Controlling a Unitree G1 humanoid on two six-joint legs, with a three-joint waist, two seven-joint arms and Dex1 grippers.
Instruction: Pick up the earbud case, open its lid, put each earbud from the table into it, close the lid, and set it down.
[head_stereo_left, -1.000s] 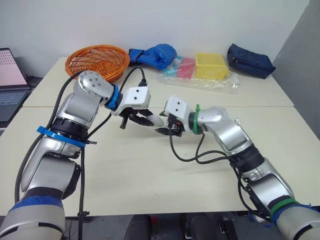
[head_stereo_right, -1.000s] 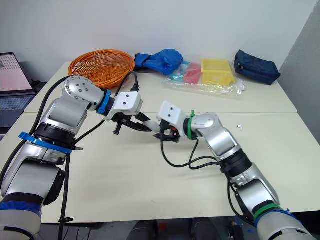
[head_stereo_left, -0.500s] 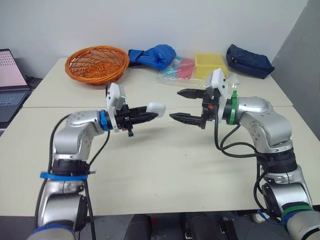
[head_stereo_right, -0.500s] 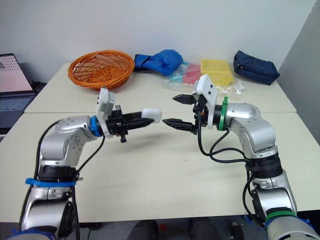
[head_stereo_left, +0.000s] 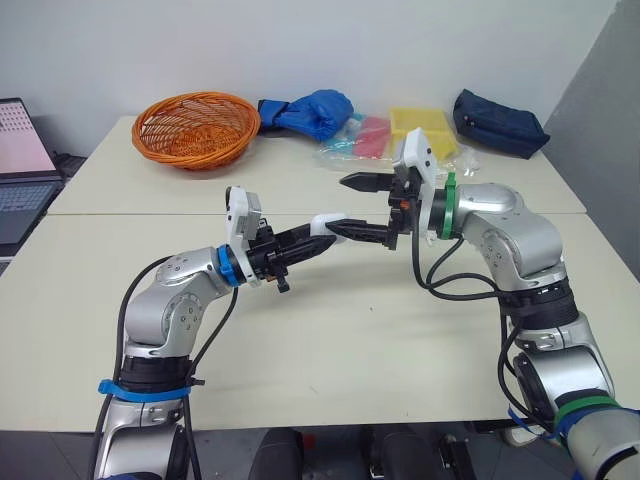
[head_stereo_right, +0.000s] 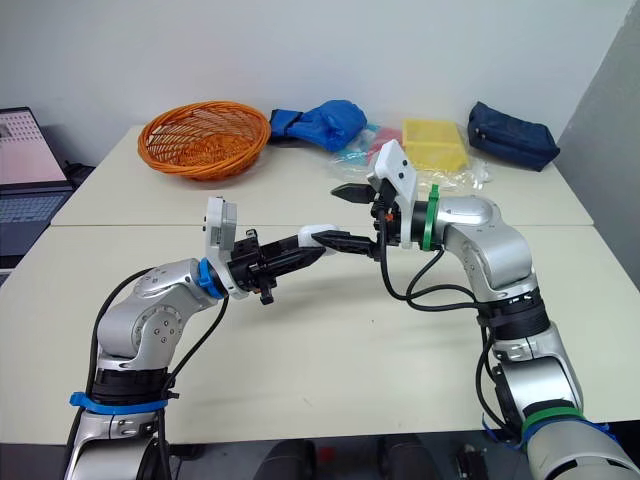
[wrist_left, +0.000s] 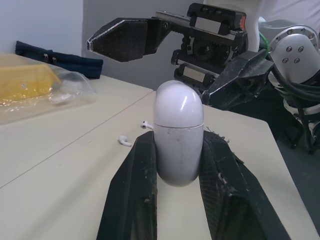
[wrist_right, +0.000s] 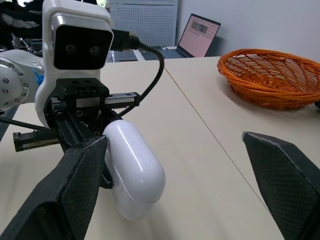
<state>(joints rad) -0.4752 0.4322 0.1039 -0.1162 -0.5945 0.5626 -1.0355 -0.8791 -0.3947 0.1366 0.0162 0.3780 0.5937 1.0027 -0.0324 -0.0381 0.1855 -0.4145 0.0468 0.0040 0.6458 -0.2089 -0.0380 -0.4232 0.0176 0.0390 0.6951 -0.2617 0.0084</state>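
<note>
White earbud case (wrist_left: 178, 120), gripped by left claw (wrist_left: 179, 142)

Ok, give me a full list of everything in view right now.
white pill-shaped earbud case: one, lid closed, held above the table
small white earbuds: two, on the table beyond the case
orange wicker basket: one, far left
crumpled blue bag: one, beside the basket
clear plastic bag: one, holding yellow and pink items, far middle
navy zip pouch: one, far right
open laptop: one, left edge
cream table: under everything
left gripper: black jaws shut on the case
right gripper: black jaws open, one beside the case
</note>
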